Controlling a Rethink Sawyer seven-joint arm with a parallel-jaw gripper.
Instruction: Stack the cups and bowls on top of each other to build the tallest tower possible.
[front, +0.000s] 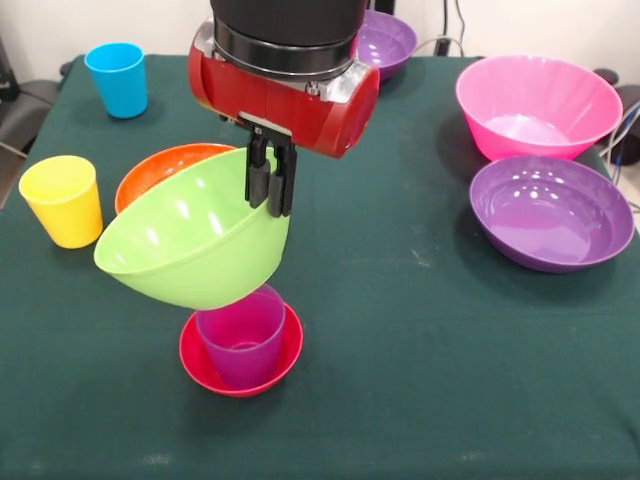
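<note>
I saw open table (430, 330) right of the stack, gripper (272, 185) clamped on the lime green bowl (190, 245) rim, bowl tilted, above the purple cup (242, 335) in the red bowl (205, 365), orange bowl (150, 170) behind

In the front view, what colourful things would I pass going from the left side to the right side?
Yellow cup → blue cup → lime green bowl held tilted by the gripper → big pink bowl → purple bowl. The things that overlap the green bowl are left out.
</note>
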